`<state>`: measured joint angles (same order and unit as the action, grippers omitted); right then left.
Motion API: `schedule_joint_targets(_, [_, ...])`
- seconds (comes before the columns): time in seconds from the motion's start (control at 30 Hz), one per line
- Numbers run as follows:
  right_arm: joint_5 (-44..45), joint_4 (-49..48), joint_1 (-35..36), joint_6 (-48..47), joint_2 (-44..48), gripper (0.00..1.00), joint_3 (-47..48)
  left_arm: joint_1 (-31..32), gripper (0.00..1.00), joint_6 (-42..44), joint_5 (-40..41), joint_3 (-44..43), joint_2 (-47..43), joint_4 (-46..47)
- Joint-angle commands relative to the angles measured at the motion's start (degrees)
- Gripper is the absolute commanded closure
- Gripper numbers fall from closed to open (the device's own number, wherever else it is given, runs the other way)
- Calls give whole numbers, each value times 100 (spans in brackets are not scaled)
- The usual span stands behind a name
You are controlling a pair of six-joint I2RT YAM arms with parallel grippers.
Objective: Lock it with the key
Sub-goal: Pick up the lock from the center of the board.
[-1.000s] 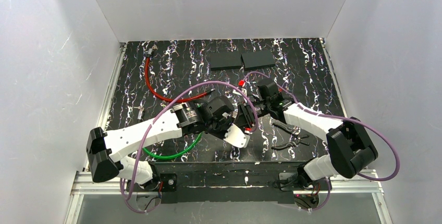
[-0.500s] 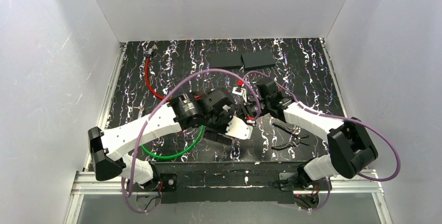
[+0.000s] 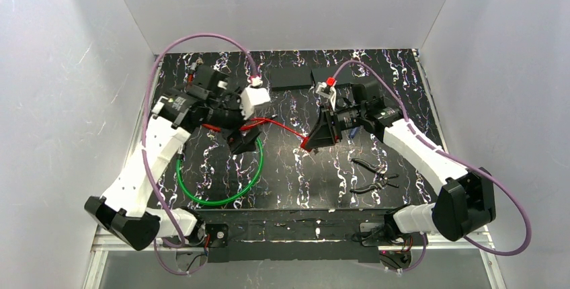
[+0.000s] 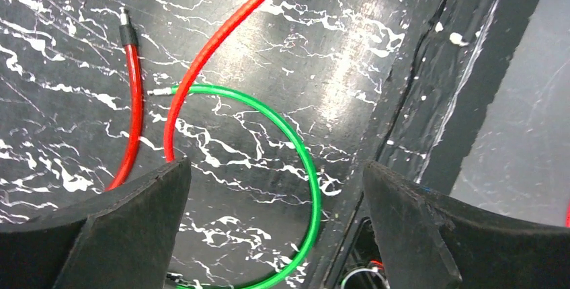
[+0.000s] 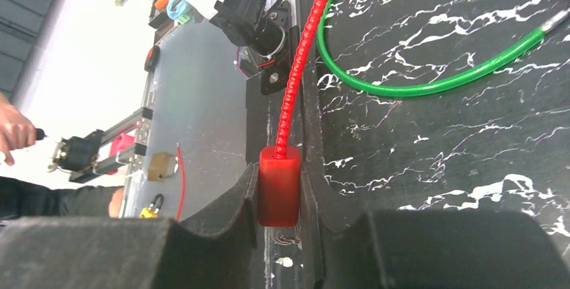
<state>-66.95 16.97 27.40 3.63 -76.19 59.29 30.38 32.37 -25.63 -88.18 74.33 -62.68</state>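
My right gripper [image 3: 316, 136] is shut on the red lock body [image 5: 279, 181], which stands upright between its pads [image 5: 250, 191] above the middle of the table. Its ribbed red cable [image 5: 301, 60] runs away from the lock toward the left arm. A small metal ring shows just under the lock body; I cannot make out the key. My left gripper [image 3: 236, 140] hangs open and empty over the left half of the table. In the left wrist view, the red cable [image 4: 201, 54] and a green cable loop [image 4: 299, 148] lie below that gripper [image 4: 275, 225].
The green loop [image 3: 222, 175] lies at the near left. Black pliers [image 3: 373, 175] rest at the near right, under the right arm. Two flat black blocks [image 3: 312, 77] sit at the back centre. White walls close in the table on three sides.
The left gripper has opened and swung from the centre to the back left. The right gripper has closed on the red lock body and drawn back, stretching the red cable across the table.
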Motion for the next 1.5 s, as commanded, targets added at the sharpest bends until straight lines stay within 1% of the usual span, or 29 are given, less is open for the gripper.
schedule_joint_targets(0.0, [-26,299,2,-625,225,99,418,-740,2,-106,-1145,-5,-277,-344])
schedule_joint_targets(0.07, [-124,289,7,-627,248,99,458,-928,2,23,-1266,-2,-283,-328])
schedule_joint_targets(0.2, [-219,327,9,-627,350,99,511,-1171,2,271,-1240,8,-281,-202])
schedule_joint_targets(0.33, [-262,405,11,-655,455,99,522,-1407,8,553,-1196,1,-119,-210])
schedule_joint_targets(0.5, [-299,477,11,-687,482,99,545,-1448,24,717,-1185,110,32,-182])
schedule_joint_targets(0.9, [-415,544,11,-695,448,99,675,-1469,53,690,-1025,426,202,152])
schedule_joint_targets(1.0, [-298,530,11,-697,424,99,716,-1470,68,570,-1097,457,229,163])
schedule_joint_targets(1.07, [-124,403,11,-615,402,99,714,-1470,78,323,-1275,437,246,203])
schedule_joint_targets(1.1, [-9,198,11,-476,381,99,687,-1466,84,143,-1426,414,255,238])
schedule_joint_targets(1.17, [170,-398,11,9,293,99,621,-1468,97,-478,-1756,361,281,374])
schedule_joint_targets(1.2, [239,-695,15,244,244,99,596,-1469,100,-795,-1878,355,283,498])
schedule_joint_targets(1.3, [408,-1767,46,1014,51,99,503,-1470,100,-1955,-2186,449,209,1116])
schedule_joint_targets(1.37, [545,-2614,79,1512,-49,99,413,-1465,100,-2740,-2265,684,19,1761])
schedule_joint_targets(1.47, [773,-3535,110,2179,-177,99,236,-1467,100,-3949,-2108,1129,-349,2856])
